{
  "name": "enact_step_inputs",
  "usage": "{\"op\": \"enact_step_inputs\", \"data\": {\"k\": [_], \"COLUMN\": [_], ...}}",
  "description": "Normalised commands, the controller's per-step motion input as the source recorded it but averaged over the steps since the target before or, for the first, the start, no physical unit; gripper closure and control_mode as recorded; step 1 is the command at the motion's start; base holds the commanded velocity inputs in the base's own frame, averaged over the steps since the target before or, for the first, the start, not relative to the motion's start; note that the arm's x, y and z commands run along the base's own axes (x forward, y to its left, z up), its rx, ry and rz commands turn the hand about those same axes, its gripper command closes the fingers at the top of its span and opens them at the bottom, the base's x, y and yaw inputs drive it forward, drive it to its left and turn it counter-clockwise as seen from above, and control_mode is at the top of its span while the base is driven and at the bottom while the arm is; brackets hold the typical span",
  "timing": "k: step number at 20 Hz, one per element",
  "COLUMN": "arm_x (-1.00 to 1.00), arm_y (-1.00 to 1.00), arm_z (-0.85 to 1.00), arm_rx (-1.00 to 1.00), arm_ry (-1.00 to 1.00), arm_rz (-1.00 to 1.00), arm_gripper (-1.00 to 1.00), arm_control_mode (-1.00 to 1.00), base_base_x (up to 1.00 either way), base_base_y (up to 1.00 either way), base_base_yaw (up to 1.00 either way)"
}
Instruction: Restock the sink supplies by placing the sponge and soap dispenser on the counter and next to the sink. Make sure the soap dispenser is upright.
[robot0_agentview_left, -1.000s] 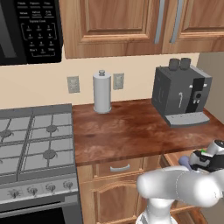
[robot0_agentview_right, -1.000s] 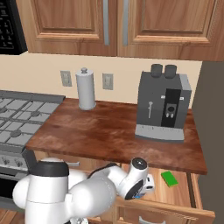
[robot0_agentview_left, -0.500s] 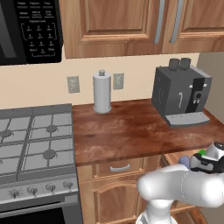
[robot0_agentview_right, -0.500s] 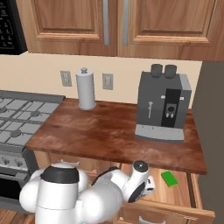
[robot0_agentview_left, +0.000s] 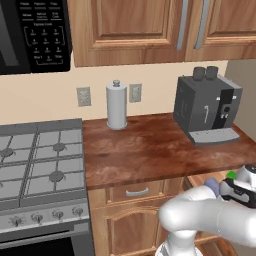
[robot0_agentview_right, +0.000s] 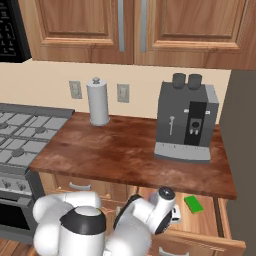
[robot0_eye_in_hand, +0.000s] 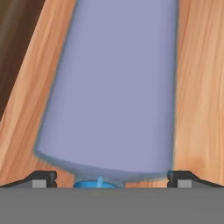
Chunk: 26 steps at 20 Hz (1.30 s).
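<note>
Here, white arm folded low into the open wooden drawer under the glossy reddish-brown wood-grain surface.
Jaws stand wide apart, straddling the lavender soap dispenser body, which runs toward 12 o'clock; small flat bright green sponge lies at the hand's 3 o'clock.

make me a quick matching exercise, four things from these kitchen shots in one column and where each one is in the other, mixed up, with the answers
Things:
1. sponge
2. paper towel roll
3. coffee machine
4. soap dispenser

Places:
A. right end of the counter
B. between the open gripper fingertips
C. in the open drawer
D. by the wall outlets, back of the counter

Pairs: 1-C, 2-D, 3-A, 4-B
</note>
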Motion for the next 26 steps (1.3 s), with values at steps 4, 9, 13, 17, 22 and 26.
{"op": "enact_step_inputs", "data": {"k": [4,9,13,17,22,26], "arm_x": [0.09,0.09,0.02,-0.06,-0.33,-0.52], "arm_y": [-0.04,-0.01,0.0,0.0,0.0,0.0], "arm_z": [-0.36,-0.42,-0.54,-0.18,0.16,0.11], "arm_rx": [0.01,0.01,0.0,0.01,0.03,0.02], "arm_ry": [0.07,0.08,0.1,0.03,0.0,-0.01], "arm_rz": [0.0,0.0,0.0,0.0,0.0,0.0], "arm_gripper": [-1.0,-1.0,1.0,1.0,1.0,1.0], "arm_control_mode": [-1.0,-1.0,-1.0,-1.0,-1.0,-1.0], "base_base_x": [0.0,0.0,0.0,0.0,0.0,0.0], "base_base_y": [0.0,0.0,0.0,0.0,0.0,0.0], "base_base_yaw": [0.0,0.0,0.0,0.0,0.0,0.0]}}
